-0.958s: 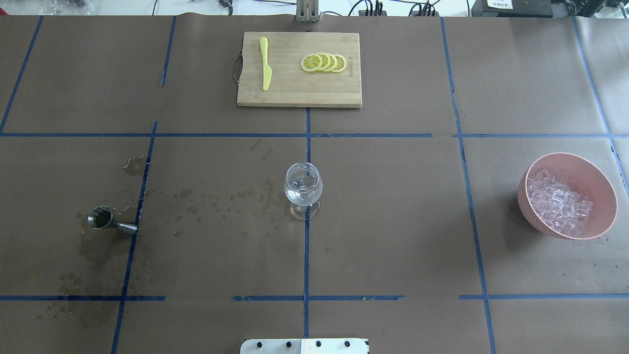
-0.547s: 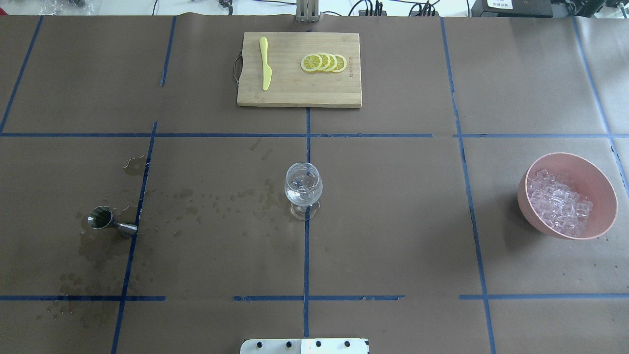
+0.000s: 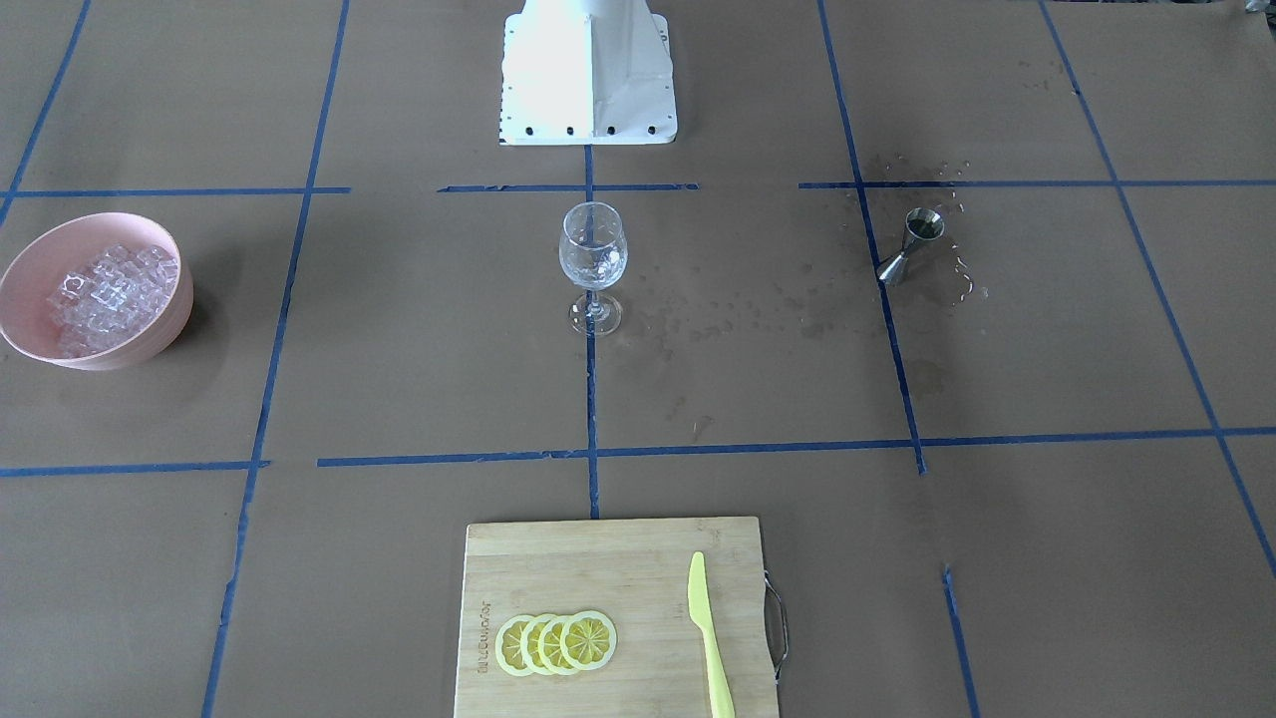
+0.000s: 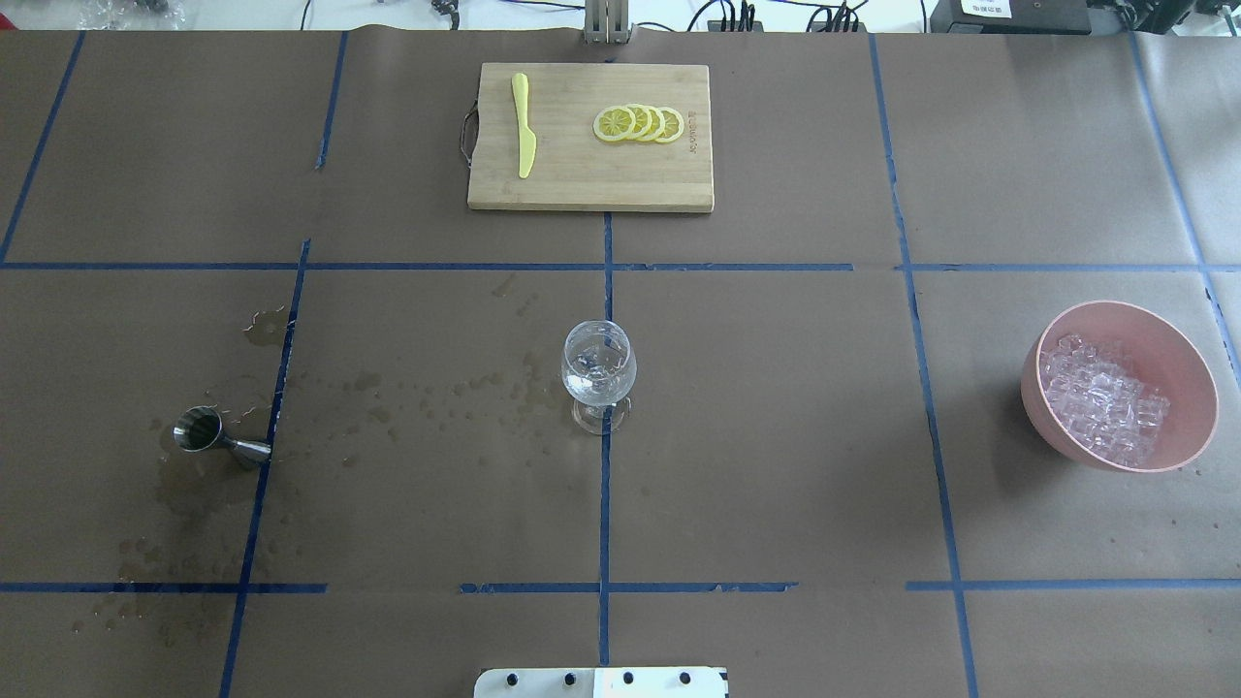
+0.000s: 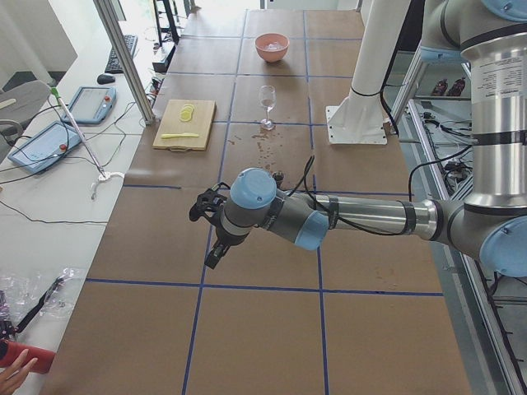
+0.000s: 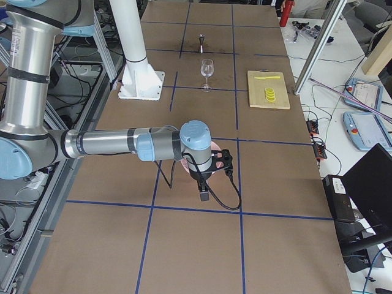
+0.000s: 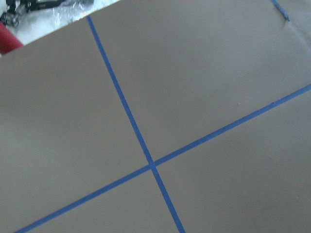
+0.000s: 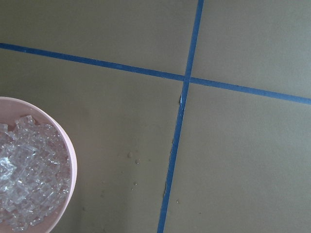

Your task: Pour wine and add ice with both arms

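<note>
Ice point(image 4: 1100, 396) is lying heaped in a pink bowl point(image 4: 1168, 339), well off to the robot's right of the wine glass point(image 4: 599, 373). From that end of the table, the right arm point(image 6: 116, 145) is reaching across above the bowl and covering nearly all of it, so only a sliver of pink is peeking out behind the wrist. The right gripper point(image 6: 209, 180) is hanging below the wrist. It is showing only from the side, and I cannot tell how far its jaws are parted, but it is gripping nothing. Its wrist camera is catching one arc of the bowl, the rest being cut off at the edge.

No wine is showing. Something clear is glinting inside the upright glass, and I cannot tell liquid from cubes. Across from the robot, beyond the glass, a wooden cutting board point(image 4: 582, 179) is carrying lemon slices point(image 4: 640, 124) and a yellow knife point(image 4: 524, 126).

Wet spots point(image 4: 436, 397) are dotting the paper from the glass towards the robot's left, where a steel jigger point(image 4: 208, 433) is standing, well apart from the glass. Farther out than the jigger, the left arm point(image 5: 362, 216) is stretching over bare paper. The left gripper point(image 5: 211, 230) is pointing down, again seen only side-on, so I cannot tell its opening, but it is without any load.
</note>
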You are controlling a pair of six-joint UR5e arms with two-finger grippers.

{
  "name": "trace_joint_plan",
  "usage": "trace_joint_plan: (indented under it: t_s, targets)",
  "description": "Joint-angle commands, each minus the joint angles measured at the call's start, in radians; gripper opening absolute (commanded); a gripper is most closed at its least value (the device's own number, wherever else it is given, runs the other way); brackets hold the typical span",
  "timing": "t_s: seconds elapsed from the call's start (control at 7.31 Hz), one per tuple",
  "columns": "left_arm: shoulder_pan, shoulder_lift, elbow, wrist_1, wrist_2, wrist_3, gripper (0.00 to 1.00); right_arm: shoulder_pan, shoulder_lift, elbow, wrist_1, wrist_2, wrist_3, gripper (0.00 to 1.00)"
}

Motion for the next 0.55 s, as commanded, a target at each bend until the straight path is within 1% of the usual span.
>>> trace_joint_plan:
  t_s: [0.0,0.14,0.27,0.41]
  targets:
    - [0.001,0.002,0.053,-0.277,-0.017,-0.142,1.0,0.001,0.006,0.014,0.007,0.022,-0.001,1.0]
    - [0.02,-0.002,0.049,-0.436,-0.009,-0.173,1.0,0.001,0.006,0.027,0.008,0.02,-0.004,1.0]
    - [0.1,-0.007,0.029,-0.489,0.003,-0.309,1.0,-0.001,0.006,0.029,0.008,0.022,-0.009,1.0]
    - [0.242,-0.007,-0.064,-0.492,0.17,-0.47,1.0,-0.001,0.006,0.032,0.008,0.022,-0.009,1.0]
